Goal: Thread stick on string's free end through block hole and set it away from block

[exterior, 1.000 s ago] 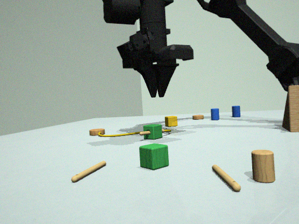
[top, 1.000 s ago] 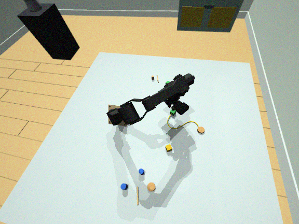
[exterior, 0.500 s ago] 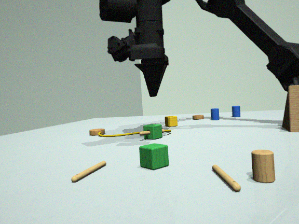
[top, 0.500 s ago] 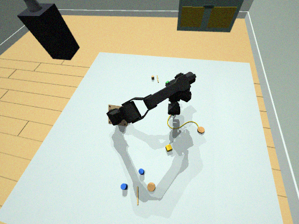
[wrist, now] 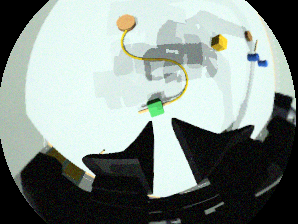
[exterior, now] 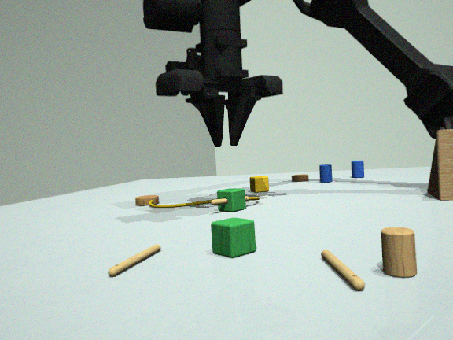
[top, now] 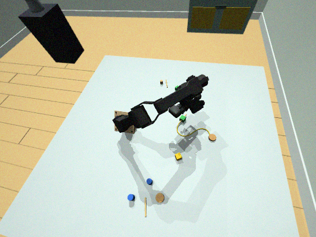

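Observation:
The green block with the hole sits flat on the table. The stick on the string is through its hole; one end sticks out on the side away from the string, and a short part shows on the string side. The yellow string curves from there to the round wooden button. My gripper is partly open and empty, high above the table and clear of the block. The arm hides its fingertips in the top view.
A second green cube, two loose sticks and a wooden cylinder lie on one side of the block. A yellow cube is on the other side, with two blue cylinders, a brown disc and another stick farther off.

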